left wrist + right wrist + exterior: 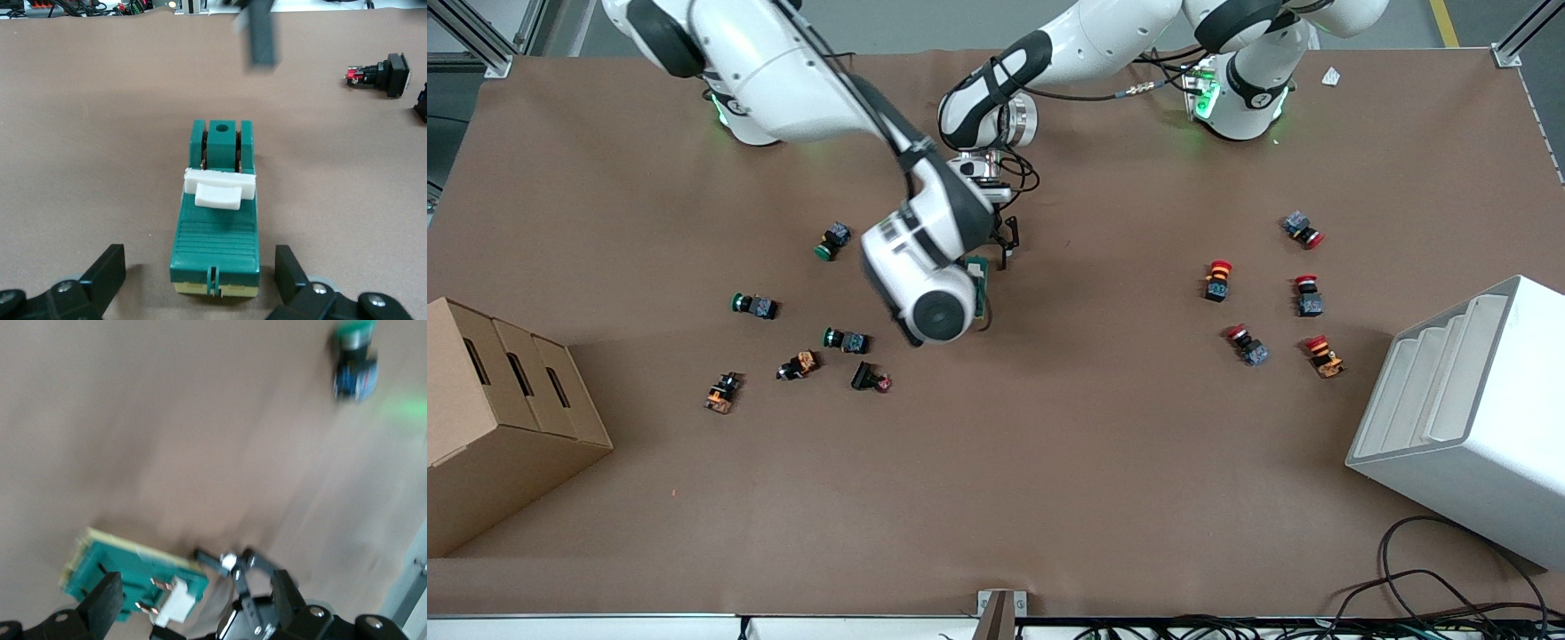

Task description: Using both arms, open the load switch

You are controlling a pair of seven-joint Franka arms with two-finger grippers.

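The load switch (215,230) is a green block with a cream base, lying flat on the brown table; its white lever (219,190) lies across its top. In the front view the load switch (980,284) shows only as a green edge beside the right arm's hand (925,284). My left gripper (199,265) is open, one finger on each side of the switch's lever-free end, apart from it. My right gripper (197,593) is open higher up, with the load switch (120,573) off to one side. The left gripper (1005,240) hangs just above the table.
Green-capped push-buttons (834,240) (754,305) (847,339) and orange ones (799,364) lie toward the right arm's end. Red-capped push-buttons (1218,280) (1308,295) lie toward the left arm's end. A cardboard box (498,418) and a white bin (1467,418) stand at the table's ends.
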